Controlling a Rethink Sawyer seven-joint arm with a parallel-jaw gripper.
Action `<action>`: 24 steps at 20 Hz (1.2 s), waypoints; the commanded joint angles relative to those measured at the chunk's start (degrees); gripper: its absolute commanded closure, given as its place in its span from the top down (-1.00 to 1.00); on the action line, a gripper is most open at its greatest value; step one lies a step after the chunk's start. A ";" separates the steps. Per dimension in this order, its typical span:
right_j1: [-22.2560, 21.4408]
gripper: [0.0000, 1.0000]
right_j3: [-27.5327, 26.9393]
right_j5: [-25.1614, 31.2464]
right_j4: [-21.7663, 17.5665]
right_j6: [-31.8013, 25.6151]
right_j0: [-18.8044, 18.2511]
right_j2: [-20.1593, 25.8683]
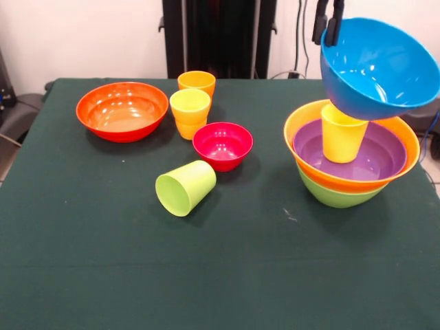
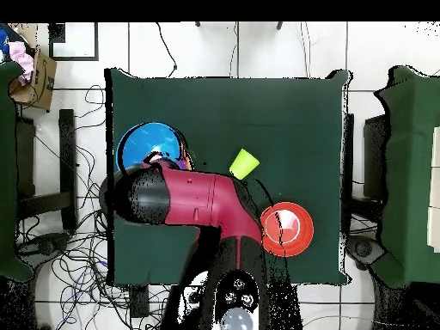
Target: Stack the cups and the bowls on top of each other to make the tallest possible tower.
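End effector (image 1: 328,29) clamped on blue bowl (image 1: 381,65) rim, tilted, above tower (image 1: 350,161) (yellow cup (image 1: 342,135) inside) near counter (image 1: 220,275) edge.

a dark green tablecloth (image 1: 227,275), a cardboard box (image 2: 39,82) and floor cables (image 2: 64,258).

A big red and black robot arm (image 2: 202,202) reaches across the dark green table (image 2: 292,112) from the near edge toward the left. Its gripper holds a blue bowl (image 2: 148,144) in the air, open side up, near the table's left edge. A lime green cup (image 2: 244,163) lies near the middle. A red-orange bowl (image 2: 288,229) sits right of the arm.
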 commanded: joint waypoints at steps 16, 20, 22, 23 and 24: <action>3.21 -1.00 13.24 -11.06 -7.81 1.98 1.37 3.08; 3.34 -1.00 12.89 -11.14 -7.31 2.89 1.95 3.00; 3.31 -1.00 12.82 -11.25 -6.85 3.30 2.15 3.11; 3.08 -1.00 12.79 -11.33 -6.50 3.49 2.21 3.23; 2.85 -1.00 12.75 -11.40 -6.16 3.68 2.27 3.35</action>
